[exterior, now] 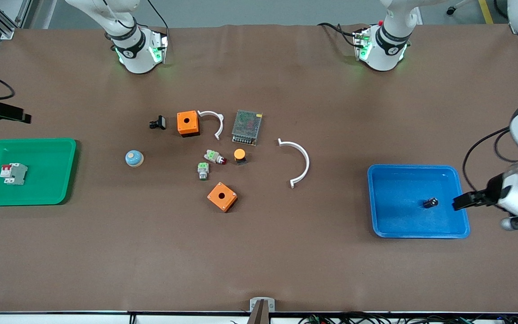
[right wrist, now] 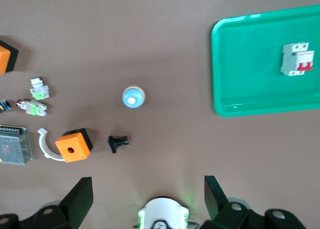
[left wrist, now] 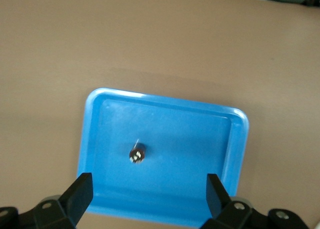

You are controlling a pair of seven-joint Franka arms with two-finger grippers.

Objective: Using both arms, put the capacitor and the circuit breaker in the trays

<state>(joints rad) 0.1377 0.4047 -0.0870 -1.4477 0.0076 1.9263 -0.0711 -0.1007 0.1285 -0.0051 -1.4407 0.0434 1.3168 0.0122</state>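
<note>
While the capacitor (exterior: 430, 203) lies on its side in the blue tray (exterior: 462, 227), its long axis running roughly from 8 to 2 o'clock in the front view, the left hand (exterior: 461, 201) hangs released, fingers (left wrist: 80, 194) spread, over that tray's rim at the left arm's end of the desk (exterior: 259, 261). At the right arm's end, the circuit breaker (exterior: 14, 173) rests flat in the green tray (exterior: 68, 146), red levers toward 9 o'clock, long axis across. Up over the desk's edge at 9 o'clock from the orange boxes (exterior: 188, 123), the right hand (exterior: 16, 118) is also released, fingers (right wrist: 80, 199) wide.

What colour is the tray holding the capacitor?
Blue tray, capacitor inside; clearest in the left wrist view.
</note>
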